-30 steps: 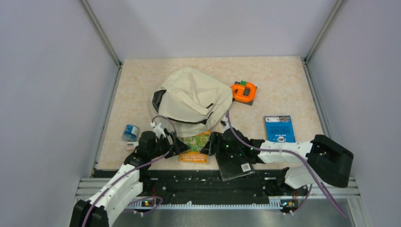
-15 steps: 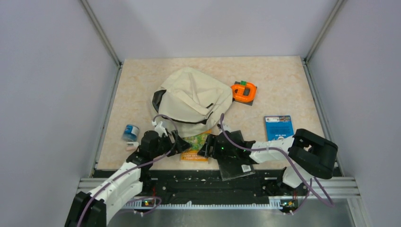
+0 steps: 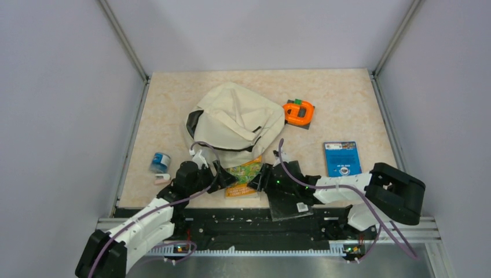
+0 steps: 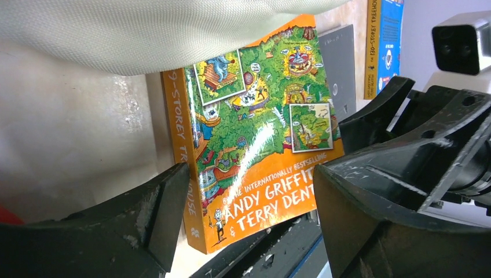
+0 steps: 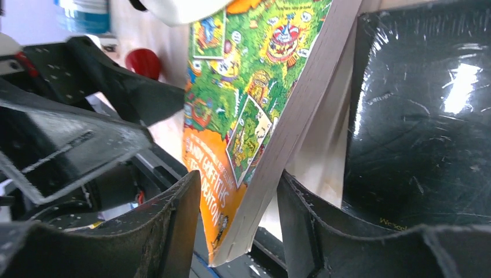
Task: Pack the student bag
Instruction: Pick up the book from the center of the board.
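Note:
The cream student bag [image 3: 234,124] lies in the middle of the table; its fabric [image 4: 145,29] fills the top of the left wrist view. An orange and green paperback [image 3: 243,178] lies at its near side, its far end under the bag. My left gripper [image 3: 223,180] is open, its jaws either side of the book's [image 4: 255,133] near end, one finger [image 4: 162,220] by the spine. My right gripper [image 3: 262,178] is closing around the book's [image 5: 260,116] page edge, which tilts up between the fingers [image 5: 173,226].
A black wrapped flat item [image 3: 286,200] lies under the right arm at the table's near edge and shows in the right wrist view [image 5: 428,116]. A blue book [image 3: 341,157] lies to the right, an orange tool [image 3: 299,112] to the right of the bag, a small blue can [image 3: 160,162] at left.
The book has shifted a little right and toward the bag. The right gripper has been closing at its right edge, and the left gripper has moved slightly forward.

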You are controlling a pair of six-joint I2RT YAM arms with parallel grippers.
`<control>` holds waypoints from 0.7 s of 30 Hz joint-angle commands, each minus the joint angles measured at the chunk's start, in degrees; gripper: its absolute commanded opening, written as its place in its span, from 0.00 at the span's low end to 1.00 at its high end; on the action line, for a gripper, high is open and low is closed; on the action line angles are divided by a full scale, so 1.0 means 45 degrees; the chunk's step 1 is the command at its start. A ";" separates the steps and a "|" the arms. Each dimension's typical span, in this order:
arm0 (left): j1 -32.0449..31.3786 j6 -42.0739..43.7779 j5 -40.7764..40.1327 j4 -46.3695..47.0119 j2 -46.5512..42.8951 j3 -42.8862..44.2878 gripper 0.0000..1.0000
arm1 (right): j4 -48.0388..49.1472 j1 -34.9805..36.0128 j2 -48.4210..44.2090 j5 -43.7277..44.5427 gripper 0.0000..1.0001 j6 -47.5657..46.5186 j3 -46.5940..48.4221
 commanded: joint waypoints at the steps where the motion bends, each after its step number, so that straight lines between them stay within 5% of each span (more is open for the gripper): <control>1: -0.0242 -0.0458 0.1138 0.0224 -0.0018 0.0225 0.82 | 0.2483 0.0228 -0.0744 0.0280 0.48 0.0362 -0.0078; 11: -0.0267 -0.0497 0.1226 0.0464 0.0034 0.0267 0.82 | 0.2536 0.0235 0.0474 -0.0070 0.45 0.0527 0.0211; 18: -0.0296 -0.0098 0.1050 -0.0452 -0.0397 0.0620 0.82 | 0.1688 0.0243 -0.0034 0.0291 0.03 0.0135 0.0409; 21: -0.0284 0.0585 0.0549 -0.2272 -0.1146 0.1280 0.84 | 0.0777 0.0239 -0.1217 0.0739 0.00 -0.0042 0.0229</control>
